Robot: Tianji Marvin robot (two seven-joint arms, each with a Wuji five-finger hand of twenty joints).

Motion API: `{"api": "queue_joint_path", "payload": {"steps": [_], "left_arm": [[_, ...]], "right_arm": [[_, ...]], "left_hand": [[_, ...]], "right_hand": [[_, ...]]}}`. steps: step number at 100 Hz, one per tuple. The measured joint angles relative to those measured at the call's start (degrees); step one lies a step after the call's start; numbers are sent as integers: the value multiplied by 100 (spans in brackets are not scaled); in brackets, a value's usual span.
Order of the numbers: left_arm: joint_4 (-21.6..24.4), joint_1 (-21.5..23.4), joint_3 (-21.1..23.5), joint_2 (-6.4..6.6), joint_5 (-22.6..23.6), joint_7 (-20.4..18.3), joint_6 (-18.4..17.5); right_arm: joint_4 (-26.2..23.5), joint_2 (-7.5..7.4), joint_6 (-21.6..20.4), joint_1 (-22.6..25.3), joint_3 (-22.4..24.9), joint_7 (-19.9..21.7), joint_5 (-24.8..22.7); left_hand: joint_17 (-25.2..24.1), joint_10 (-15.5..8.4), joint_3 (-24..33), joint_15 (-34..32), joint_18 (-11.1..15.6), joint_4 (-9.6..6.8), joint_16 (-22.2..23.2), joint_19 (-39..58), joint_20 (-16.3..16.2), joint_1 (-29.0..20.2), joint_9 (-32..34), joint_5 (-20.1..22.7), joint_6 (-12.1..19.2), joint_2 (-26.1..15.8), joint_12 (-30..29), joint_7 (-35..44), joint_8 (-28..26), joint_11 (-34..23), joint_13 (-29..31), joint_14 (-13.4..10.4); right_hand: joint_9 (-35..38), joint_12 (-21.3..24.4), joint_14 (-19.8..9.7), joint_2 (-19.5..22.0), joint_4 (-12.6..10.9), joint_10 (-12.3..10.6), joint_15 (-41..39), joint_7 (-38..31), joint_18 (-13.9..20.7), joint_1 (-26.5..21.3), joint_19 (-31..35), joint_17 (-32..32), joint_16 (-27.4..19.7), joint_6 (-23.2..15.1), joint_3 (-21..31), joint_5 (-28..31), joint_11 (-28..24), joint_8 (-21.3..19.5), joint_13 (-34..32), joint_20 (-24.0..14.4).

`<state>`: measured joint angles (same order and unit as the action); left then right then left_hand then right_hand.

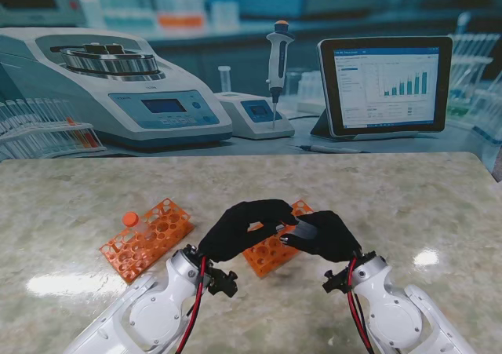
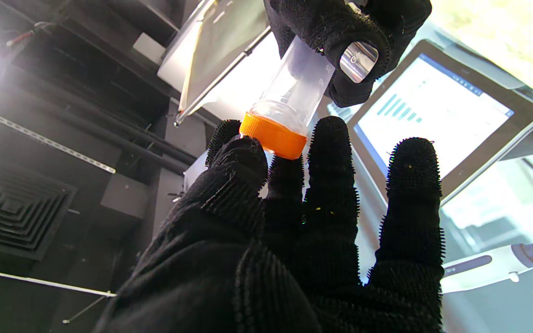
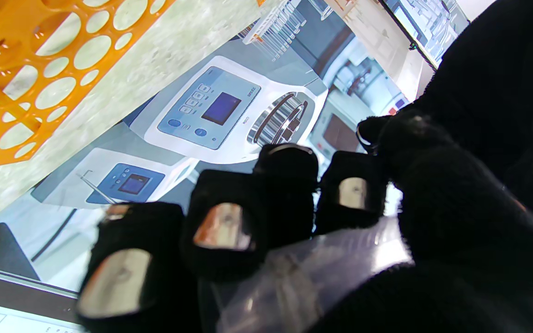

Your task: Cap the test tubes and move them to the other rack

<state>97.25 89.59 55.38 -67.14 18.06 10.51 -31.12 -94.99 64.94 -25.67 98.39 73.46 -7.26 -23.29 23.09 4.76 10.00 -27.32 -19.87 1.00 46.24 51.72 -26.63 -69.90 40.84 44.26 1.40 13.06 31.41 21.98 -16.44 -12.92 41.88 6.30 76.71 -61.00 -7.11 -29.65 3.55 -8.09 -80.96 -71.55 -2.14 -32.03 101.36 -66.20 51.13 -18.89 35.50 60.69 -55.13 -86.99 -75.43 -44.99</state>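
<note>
The right hand (image 1: 328, 235) is wrapped around a clear test tube (image 2: 296, 90), held in the air over the right-hand orange rack (image 1: 271, 248). The left hand (image 1: 239, 227) pinches the orange cap (image 2: 273, 136) at the tube's mouth between thumb and fingertips.

The cap looks seated but perhaps not tight. If the left hand twists off-axis, it could cross-thread or pop off; a loose right grip would let the smooth tube spin or slide down onto the rack below.

Counted: two orange racks; one tube in hand; one capped tube (image 1: 130, 220) standing in the left rack (image 1: 147, 239), well apart from the right-hand rack.
</note>
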Motion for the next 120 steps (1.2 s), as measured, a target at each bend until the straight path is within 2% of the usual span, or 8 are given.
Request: {"api": "queue_joint_path", "payload": {"steps": [13, 45, 62, 74, 86, 120], "left_arm": [[-13, -13, -6, -13, 64, 65, -8], [-22, -31, -45, -22, 126, 129, -57], [-34, -36, -56, -22, 180, 144, -87], [-34, -22, -32, -25, 391, 236, -120], [-15, 23, 7, -28, 438, 261, -137], [11, 64, 33, -14, 431, 225, -177]], "right_arm": [[4, 2, -6, 0, 6, -13, 0], [7, 3, -36, 3, 18, -27, 0], [12, 3, -37, 6, 21, -34, -3], [13, 3, -41, 7, 19, -54, -12], [13, 7, -55, 7, 12, -85, -26], [12, 17, -56, 6, 7, -100, -33]], "left_hand": [[54, 1, 157, 21, 0, 15, 319, 0, 0, 0, 55, 9, 9, 80, 63, 56, 0, 2, 51, 0], [57, 1, 248, 18, 0, 15, 560, -1, 0, 0, 65, -25, 103, 264, 139, 277, -58, 10, 155, 0], [45, 2, 300, 18, 0, 13, 632, -1, -2, 0, 65, -28, 226, 350, 140, 281, -58, 42, 198, 0], [-14, 4, 349, 19, 0, 13, 827, 5, -148, 0, 65, -107, 418, 475, 140, 343, -59, 73, 236, 0], [-89, 4, 352, 19, 0, 13, 846, 32, -276, -1, 65, -107, 482, 551, 140, 360, -62, 80, 237, 0], [-172, -13, 353, 20, 0, 13, 850, 37, -371, -1, 60, -102, 484, 552, 140, 409, -63, 214, 237, 0]], "right_hand": [[0, 0, 0, 0, 0, 0, 0, 6, 0, 0, 0, 0, 0, 0, 0, 0, 0, 0, 0, 0], [0, 0, 0, 0, 0, 0, 0, 6, 0, 0, 0, 0, 0, -15, -2, 1, 0, 1, 0, 0], [0, 0, 2, 0, 0, 0, 0, 6, 0, 0, 0, 0, 0, -33, -28, 2, 0, 1, 0, 0], [0, 0, 2, 0, 0, 0, 0, 6, 0, 0, 0, 0, 0, -37, -30, 2, 0, 1, 0, 0], [0, 0, 2, 0, 0, 0, 0, 6, 0, 0, 0, 0, 0, -40, -32, 2, 0, 1, 0, 0], [0, 0, 2, 0, 0, 0, 0, 6, 0, 0, 0, 0, 0, -55, -38, 2, 0, 1, 0, 0]]}}
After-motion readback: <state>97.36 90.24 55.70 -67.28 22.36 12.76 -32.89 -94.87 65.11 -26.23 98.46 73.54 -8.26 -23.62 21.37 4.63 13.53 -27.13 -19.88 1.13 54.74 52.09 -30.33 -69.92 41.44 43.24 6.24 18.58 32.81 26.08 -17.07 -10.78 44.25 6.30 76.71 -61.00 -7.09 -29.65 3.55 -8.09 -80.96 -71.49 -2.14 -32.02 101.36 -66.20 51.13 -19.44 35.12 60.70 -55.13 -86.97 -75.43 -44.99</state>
